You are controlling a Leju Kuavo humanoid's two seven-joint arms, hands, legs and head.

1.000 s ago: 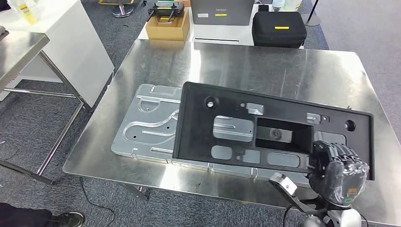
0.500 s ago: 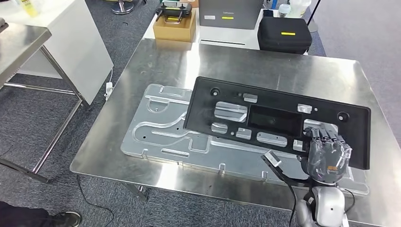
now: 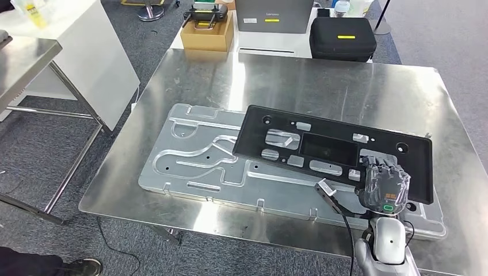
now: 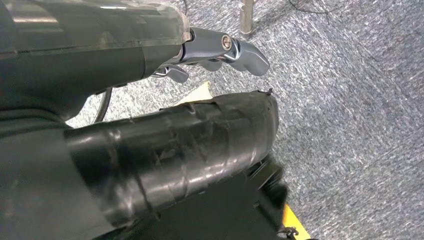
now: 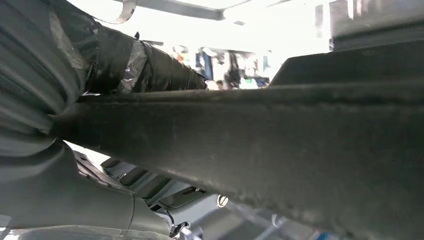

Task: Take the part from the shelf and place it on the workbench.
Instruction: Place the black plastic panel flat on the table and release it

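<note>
The part, a long black plastic panel (image 3: pixel 328 150) with several cut-outs, is held tilted above a ribbed aluminium plate (image 3: pixel 190 155) on the steel workbench (image 3: pixel 322 80). My right hand (image 3: pixel 384 185) grips the panel's near right edge, fingers curled over its top face. In the right wrist view the panel's dark edge (image 5: pixel 300 140) runs across close in front of my right hand (image 5: pixel 50 100). My left hand (image 4: pixel 220 50) hangs over grey carpet, thumb out, holding nothing.
Beyond the workbench's far edge stand a cardboard box (image 3: pixel 206 31), a grey case (image 3: pixel 271 14) and a black zip case (image 3: pixel 342 35). A white cabinet (image 3: pixel 86 52) and a second steel table (image 3: pixel 23 57) stand to the left. The bench's far half is bare metal.
The black panel has come down closer to the aluminium plate, still tilted and held by my right hand. The head view has shifted slightly.
</note>
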